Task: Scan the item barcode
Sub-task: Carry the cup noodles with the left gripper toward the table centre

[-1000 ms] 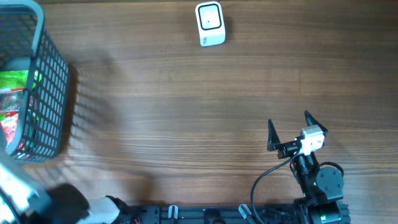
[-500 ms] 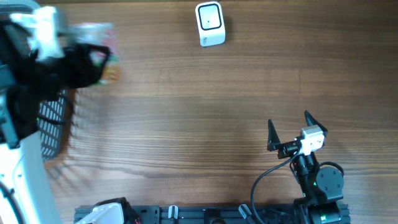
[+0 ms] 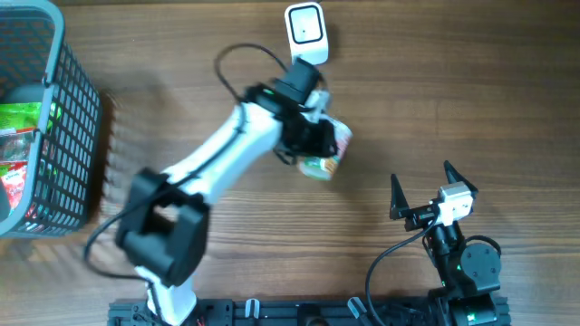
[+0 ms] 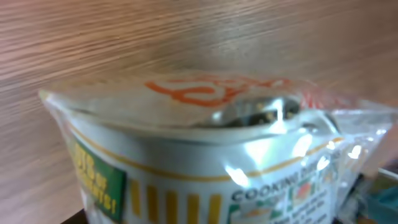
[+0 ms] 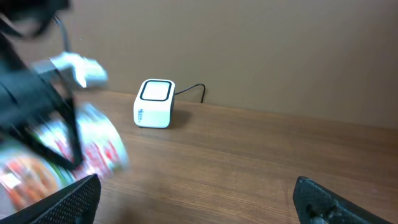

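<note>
Nearest the base, the right gripper [image 3: 420,174] has its jaws spread wide with nothing between them. Further out, around mid-table, the left gripper [image 3: 313,143] pinches a noodle cup [image 3: 324,154] wrapped in clear, shiny film. Up close its side reads "COOKING" next to yellow stripes, and a green panel carries yellow lettering too blurred to make out. The cup is held on the near side of the white scanner [image 3: 305,34], which stands at the far edge of the table [image 3: 471,81]. Off to the left stands a grey mesh basket [image 3: 68,109] holding green and red packets [image 3: 18,145].
</note>
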You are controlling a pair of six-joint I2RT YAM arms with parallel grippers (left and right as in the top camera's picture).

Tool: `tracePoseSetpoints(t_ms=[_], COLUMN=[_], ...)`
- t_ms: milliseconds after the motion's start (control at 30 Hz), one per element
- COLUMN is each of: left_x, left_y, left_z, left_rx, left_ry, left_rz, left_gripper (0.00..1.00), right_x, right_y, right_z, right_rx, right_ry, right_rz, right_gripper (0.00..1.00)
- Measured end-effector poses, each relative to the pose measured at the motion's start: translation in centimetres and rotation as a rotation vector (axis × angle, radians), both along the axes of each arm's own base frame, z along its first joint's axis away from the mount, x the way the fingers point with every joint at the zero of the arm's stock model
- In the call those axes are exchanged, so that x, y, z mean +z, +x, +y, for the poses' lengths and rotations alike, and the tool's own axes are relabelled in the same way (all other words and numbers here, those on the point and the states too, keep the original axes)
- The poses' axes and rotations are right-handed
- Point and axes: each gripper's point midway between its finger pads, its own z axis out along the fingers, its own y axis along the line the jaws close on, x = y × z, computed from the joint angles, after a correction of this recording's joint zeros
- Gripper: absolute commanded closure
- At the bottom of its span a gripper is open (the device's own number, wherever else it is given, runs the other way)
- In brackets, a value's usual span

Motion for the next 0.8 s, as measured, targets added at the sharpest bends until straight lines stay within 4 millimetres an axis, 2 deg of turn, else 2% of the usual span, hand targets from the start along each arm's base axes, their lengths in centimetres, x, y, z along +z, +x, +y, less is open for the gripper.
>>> tracePoseSetpoints(t_ms=[100, 133, 200, 233, 267, 633, 733, 800], left_x=[-4.2, -5.1, -5.6, -5.6, -5.5, -5.2, -2.9, -0.4], left_y=[-1.7, -2.4, -3.0, -3.3, -3.5, -3.3, -2.4, -1.0], left_z=[-4.5, -5.5, -6.7, -7.2, -7.6, -7.8, -7.5, -6.5], left_rx=[-0.055, -0.069, -0.082, -0.086, -0.089, -0.078, -0.058, -0.018], left_ry=[0.051, 0.067, 0.079, 0.076, 0.075, 0.072, 0.037, 0.003], left_rz=[-0.015, -0.022, -0.047, -0.058, -0.067, -0.081, -0.117, -0.158], left_gripper=[0.43, 0.41, 0.34, 0.08, 0.00, 0.00, 0.00, 0.00], right_x=[0.0, 0.0, 0.0, 0.0, 0.0, 0.0, 0.0, 0.0], right_y=[0.0, 0.0, 0.0, 0.0, 0.0, 0.0, 0.0, 0.0], right_z=[0.0, 0.0, 0.0, 0.0, 0.0, 0.0, 0.0, 0.0], right_rx=[0.000, 0.000, 0.000, 0.000, 0.000, 0.000, 0.000, 0.000], right_ry=[0.000, 0.000, 0.000, 0.000, 0.000, 0.000, 0.000, 0.000], right_rz=[0.000, 0.000, 0.000, 0.000, 0.000, 0.000, 0.000, 0.000], right_gripper=[0.00, 0.00, 0.00, 0.00, 0.00, 0.00, 0.00, 0.00])
